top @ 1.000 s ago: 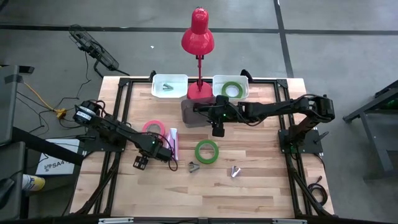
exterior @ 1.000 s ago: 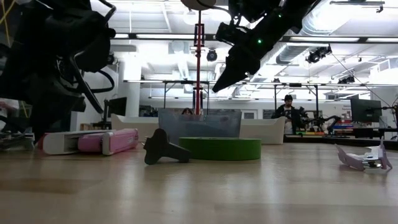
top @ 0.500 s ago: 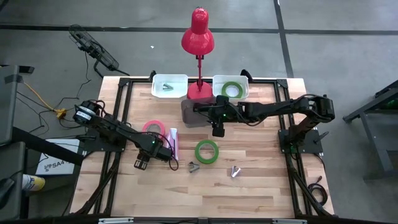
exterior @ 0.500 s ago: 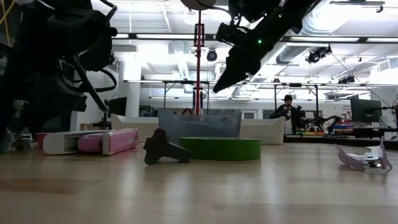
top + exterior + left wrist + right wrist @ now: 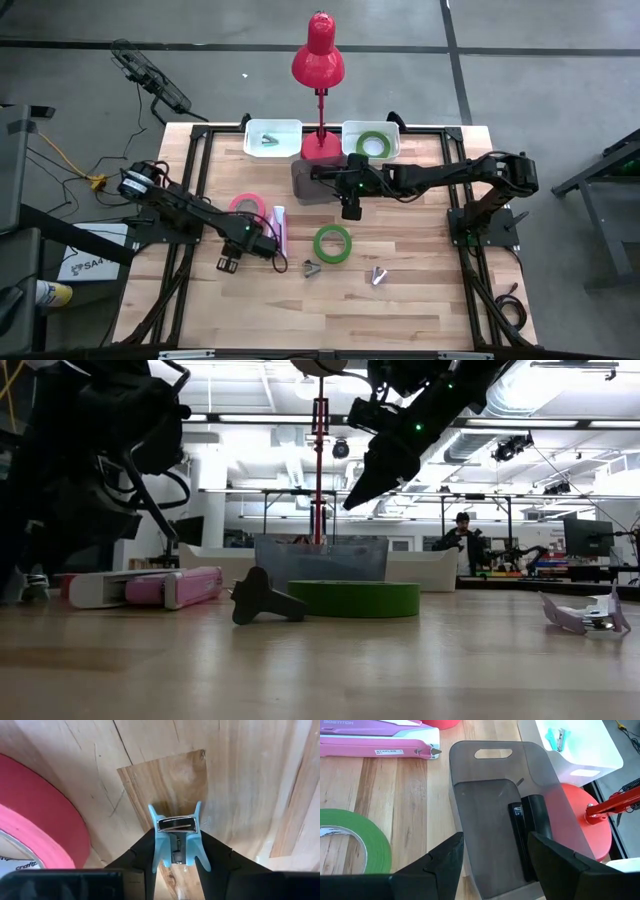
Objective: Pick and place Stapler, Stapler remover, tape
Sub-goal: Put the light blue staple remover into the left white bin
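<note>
At the left front of the table, the left hand pinches a light blue stapler remover.

The stapler remover sits tight between the two dark fingers, low over the wood and just beside the pink tape. Since a second ago the left hand has only slid a tiny bit toward the pink stapler. So the grab looks done, but the carry to a bin has hardly begun. The green tape, a dark stapler remover and a pale one have not moved. The right hand has stayed where it was, fingers spread and holding nothing, over the grey bin with a black stapler inside. I think most of the job is still left.
</note>
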